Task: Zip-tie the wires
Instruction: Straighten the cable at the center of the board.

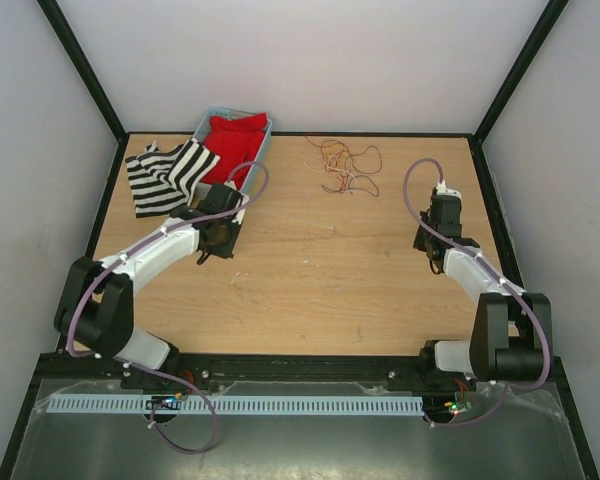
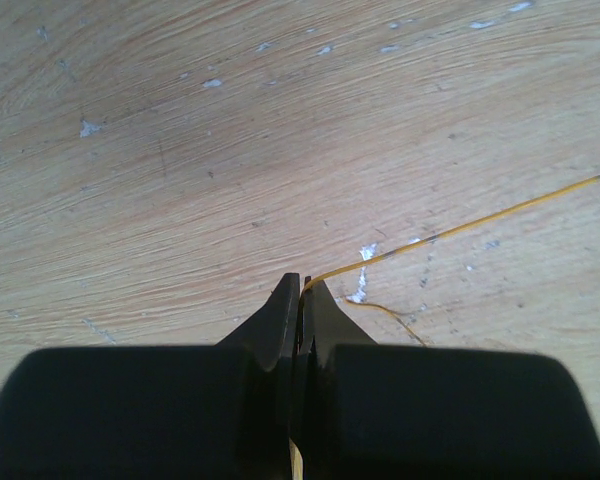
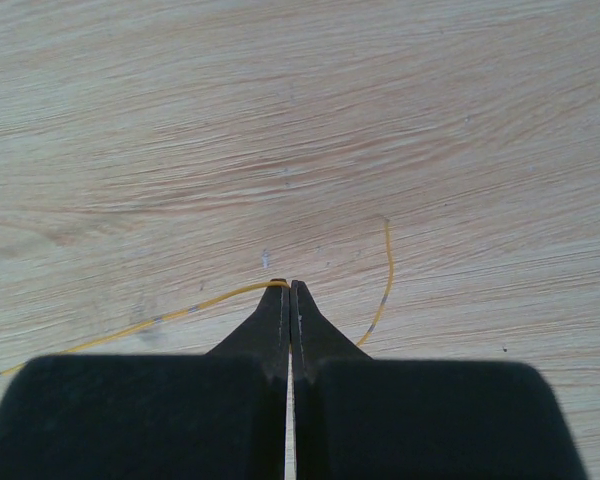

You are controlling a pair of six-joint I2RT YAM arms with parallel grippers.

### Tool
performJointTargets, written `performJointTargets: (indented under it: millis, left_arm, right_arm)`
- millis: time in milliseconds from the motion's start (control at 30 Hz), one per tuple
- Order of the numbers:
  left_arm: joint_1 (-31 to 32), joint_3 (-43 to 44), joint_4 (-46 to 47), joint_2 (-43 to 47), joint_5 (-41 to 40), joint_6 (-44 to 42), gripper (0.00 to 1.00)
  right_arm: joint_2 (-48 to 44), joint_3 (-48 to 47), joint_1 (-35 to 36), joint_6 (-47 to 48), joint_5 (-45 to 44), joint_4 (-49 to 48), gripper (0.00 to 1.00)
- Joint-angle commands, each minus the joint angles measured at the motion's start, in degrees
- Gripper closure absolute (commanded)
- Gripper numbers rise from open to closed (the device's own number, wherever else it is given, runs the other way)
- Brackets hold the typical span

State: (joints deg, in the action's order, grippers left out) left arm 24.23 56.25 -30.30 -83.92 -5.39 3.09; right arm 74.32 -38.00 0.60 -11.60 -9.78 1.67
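The wires (image 1: 342, 166) lie as a loose red, orange and pale tangle on the wooden table (image 1: 320, 290) at the far middle. A separate thin yellow wire (image 2: 460, 228) runs up and right from the tips of my left gripper (image 2: 302, 281), which is shut on it just above the table. My right gripper (image 3: 289, 285) is shut on a yellow wire (image 3: 170, 316) too; it leads off left, and a short end (image 3: 386, 270) curls to the right. From above, the left gripper (image 1: 213, 250) is left of centre and the right gripper (image 1: 426, 240) is at the right, both nearer than the tangle.
A blue tray (image 1: 261, 150) holding a red cloth (image 1: 236, 140) stands at the far left, with a black-and-white striped cloth (image 1: 168, 176) beside it. Black frame posts and white walls enclose the table. A white perforated strip (image 1: 280, 405) lies in front of the arm bases.
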Motion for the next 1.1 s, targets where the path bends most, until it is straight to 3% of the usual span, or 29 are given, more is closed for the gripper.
performJointTargets:
  millis: [0,433,1067]
  left_arm:
    - [-1.18,0.52,-3.45,-2.65,-10.68,0.96,1.00]
    - [-2.96,2.29,-3.21,-12.59,-14.74,0.96,1.00]
    - [-8.84,5.84,-3.04,-17.67,-14.99,-0.23,1.00]
  right_arm:
    - [2.47,-2.29,-3.59,1.68,-9.31,-2.39,1.00]
    - [6.18,-2.08,-8.29,2.79,-10.58,-2.62,1.00]
    - [16.17,-5.85,-10.02,4.62,-5.24,0.44,1.00]
